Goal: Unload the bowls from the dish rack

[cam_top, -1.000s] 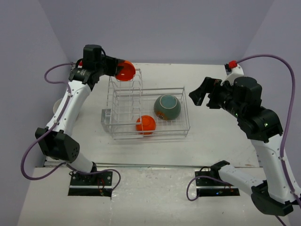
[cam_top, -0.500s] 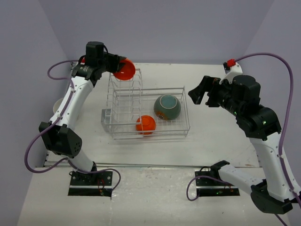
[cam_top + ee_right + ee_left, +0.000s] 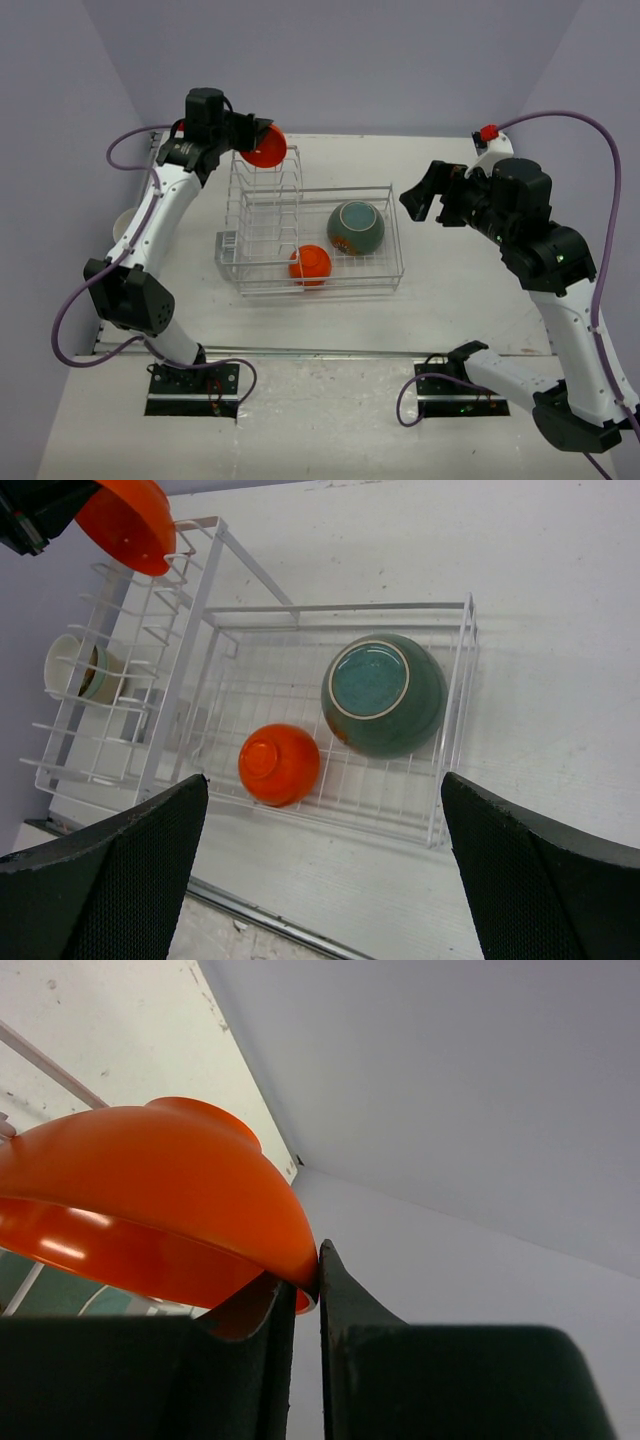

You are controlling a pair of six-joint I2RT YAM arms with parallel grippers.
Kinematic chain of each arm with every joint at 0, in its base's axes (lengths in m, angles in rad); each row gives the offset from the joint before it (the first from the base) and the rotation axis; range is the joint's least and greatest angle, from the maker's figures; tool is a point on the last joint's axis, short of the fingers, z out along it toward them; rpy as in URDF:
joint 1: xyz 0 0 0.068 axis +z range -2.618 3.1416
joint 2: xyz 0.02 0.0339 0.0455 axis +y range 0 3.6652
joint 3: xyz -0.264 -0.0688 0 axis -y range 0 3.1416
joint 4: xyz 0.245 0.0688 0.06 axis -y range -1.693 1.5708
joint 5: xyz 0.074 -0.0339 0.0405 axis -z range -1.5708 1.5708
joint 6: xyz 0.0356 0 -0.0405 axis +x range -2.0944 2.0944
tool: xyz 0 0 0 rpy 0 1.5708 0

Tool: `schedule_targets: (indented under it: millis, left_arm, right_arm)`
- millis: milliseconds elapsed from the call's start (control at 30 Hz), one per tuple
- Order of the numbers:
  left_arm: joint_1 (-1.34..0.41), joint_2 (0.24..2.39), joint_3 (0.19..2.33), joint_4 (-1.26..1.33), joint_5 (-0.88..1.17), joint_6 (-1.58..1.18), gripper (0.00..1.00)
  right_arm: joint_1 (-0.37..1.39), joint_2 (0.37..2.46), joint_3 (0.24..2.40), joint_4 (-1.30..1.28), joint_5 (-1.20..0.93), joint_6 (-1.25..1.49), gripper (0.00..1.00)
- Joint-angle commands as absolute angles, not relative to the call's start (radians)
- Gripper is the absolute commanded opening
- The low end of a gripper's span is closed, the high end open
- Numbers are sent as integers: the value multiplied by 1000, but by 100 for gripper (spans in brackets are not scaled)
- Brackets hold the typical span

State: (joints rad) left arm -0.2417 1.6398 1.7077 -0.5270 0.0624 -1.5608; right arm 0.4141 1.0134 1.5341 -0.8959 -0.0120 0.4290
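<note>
My left gripper point(image 3: 252, 136) is shut on the rim of a bright orange bowl point(image 3: 265, 149), held at the top of the dish rack's point(image 3: 392, 188) tall plate slots. In the left wrist view both fingers pinch that bowl's point(image 3: 150, 1185) edge at the left gripper point(image 3: 308, 1260). Upside down in the rack's basket lie a second orange bowl point(image 3: 310, 264) and a larger teal bowl point(image 3: 355, 227). My right gripper point(image 3: 424, 196) hangs open above the table, just right of the rack. The right wrist view looks down between the jaws of the right gripper point(image 3: 322, 778) on both bowls point(image 3: 279, 764) point(image 3: 385, 695).
Pale cream and green bowls point(image 3: 85, 670) stand stacked on the table left of the rack, seen through its wires. A metal rail point(image 3: 330, 352) runs along the table's near edge. Purple walls close in at the back and sides.
The left gripper's jaws have closed onto the orange bowl's rim, and the bowl has tipped slightly at the top of the slots. The right arm has hardly moved.
</note>
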Motion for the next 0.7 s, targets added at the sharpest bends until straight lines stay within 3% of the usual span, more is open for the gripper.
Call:
schedule_targets:
  millis: [0, 667]
  left_arm:
    - [-229, 1611, 1672, -557, 17, -1532, 0]
    - [-241, 1416, 1459, -433, 6, -1525, 0]
  right_arm:
    - [420, 1005, 1543, -853, 6, 411, 99]
    - [420, 1011, 1551, -874, -20, 396, 99]
